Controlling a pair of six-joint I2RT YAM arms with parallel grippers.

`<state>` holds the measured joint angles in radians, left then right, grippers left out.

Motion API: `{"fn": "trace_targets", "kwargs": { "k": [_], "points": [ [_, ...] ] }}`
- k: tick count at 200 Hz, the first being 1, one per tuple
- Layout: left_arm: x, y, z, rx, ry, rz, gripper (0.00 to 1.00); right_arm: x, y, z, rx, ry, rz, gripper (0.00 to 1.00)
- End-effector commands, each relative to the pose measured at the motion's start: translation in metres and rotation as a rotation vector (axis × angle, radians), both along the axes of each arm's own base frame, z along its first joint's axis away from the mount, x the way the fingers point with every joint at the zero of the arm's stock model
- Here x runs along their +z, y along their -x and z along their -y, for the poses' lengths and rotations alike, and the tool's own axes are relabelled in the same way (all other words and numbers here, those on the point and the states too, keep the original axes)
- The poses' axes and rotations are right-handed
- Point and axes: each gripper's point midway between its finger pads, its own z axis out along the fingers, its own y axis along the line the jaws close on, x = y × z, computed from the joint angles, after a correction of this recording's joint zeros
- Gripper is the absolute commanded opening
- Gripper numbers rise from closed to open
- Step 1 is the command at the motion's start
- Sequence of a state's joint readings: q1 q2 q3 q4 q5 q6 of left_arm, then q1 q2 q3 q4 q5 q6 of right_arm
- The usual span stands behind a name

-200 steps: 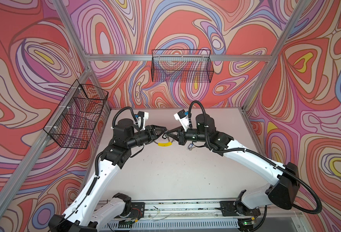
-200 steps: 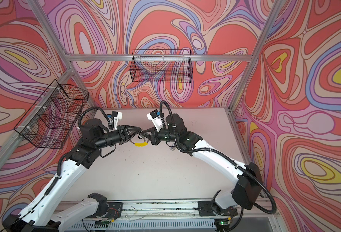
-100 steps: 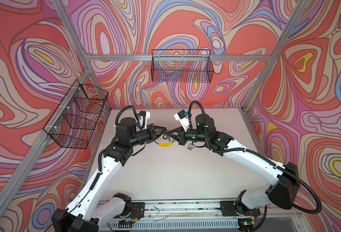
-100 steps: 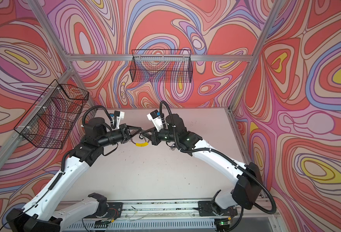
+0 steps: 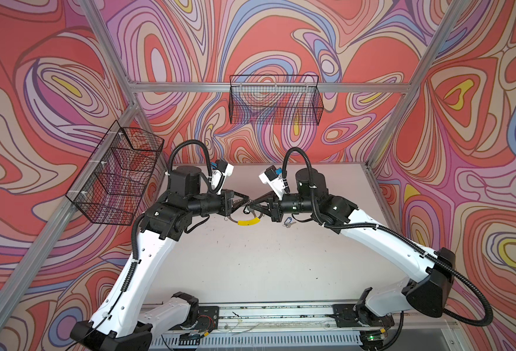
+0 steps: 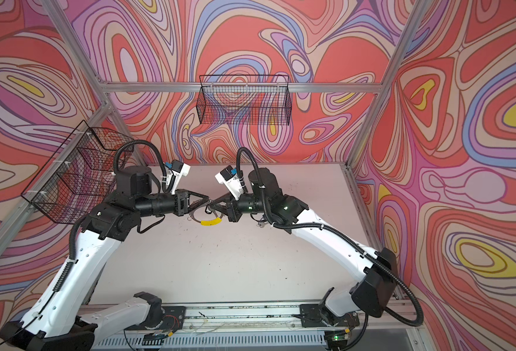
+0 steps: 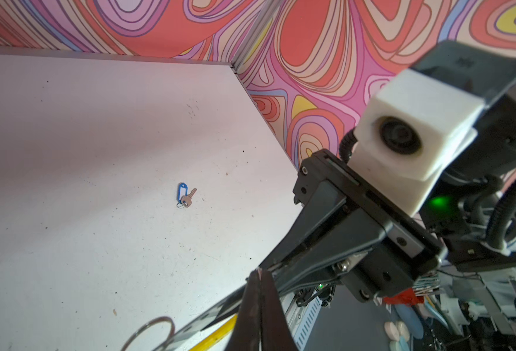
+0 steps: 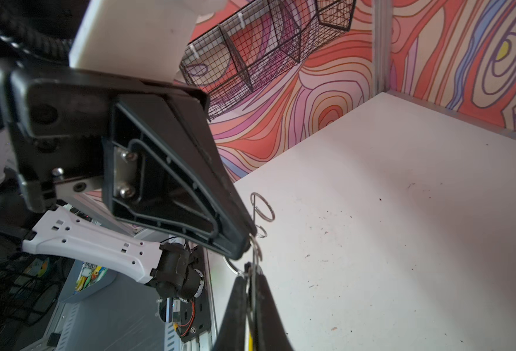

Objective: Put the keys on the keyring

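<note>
Pinching keyring [image 5: 248, 222] edgewise, right gripper [image 8: 252, 269]; left gripper [image 7: 259, 273] pressed together beside its wire rings [image 8: 262, 209]; blue-tagged key [image 7: 185, 196] on table [image 7: 83, 152].

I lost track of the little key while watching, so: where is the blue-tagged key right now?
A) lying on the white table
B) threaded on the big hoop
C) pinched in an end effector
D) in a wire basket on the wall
A: in the left wrist view the blue-tagged key lies flat on the white table, with nothing gripping it.
</note>
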<state>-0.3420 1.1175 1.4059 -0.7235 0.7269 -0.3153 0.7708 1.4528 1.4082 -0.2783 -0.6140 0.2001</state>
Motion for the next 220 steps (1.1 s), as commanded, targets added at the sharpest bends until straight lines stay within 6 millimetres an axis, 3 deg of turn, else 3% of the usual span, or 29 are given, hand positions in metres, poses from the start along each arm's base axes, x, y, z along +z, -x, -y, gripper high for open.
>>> {"fn": "trace_targets", "kwargs": {
  "k": [1,47,130,181,220],
  "points": [
    [0.003,0.033,0.002,-0.145,-0.066,0.075,0.00,0.017,0.005,0.013,0.025,-0.016,0.006,0.00],
    [0.003,0.038,0.001,-0.174,-0.117,0.106,0.00,0.036,0.002,0.032,0.074,-0.130,-0.033,0.00],
    [-0.005,0.022,-0.006,-0.091,-0.210,0.119,0.00,0.039,0.008,0.026,0.163,-0.194,-0.091,0.00],
    [0.012,0.029,0.002,-0.134,-0.152,0.121,0.00,0.027,0.006,0.028,0.142,-0.148,-0.097,0.38],
    [0.019,0.034,0.006,-0.171,-0.141,0.085,0.00,0.021,0.006,0.033,0.112,-0.061,-0.085,0.50]
  ]
}}
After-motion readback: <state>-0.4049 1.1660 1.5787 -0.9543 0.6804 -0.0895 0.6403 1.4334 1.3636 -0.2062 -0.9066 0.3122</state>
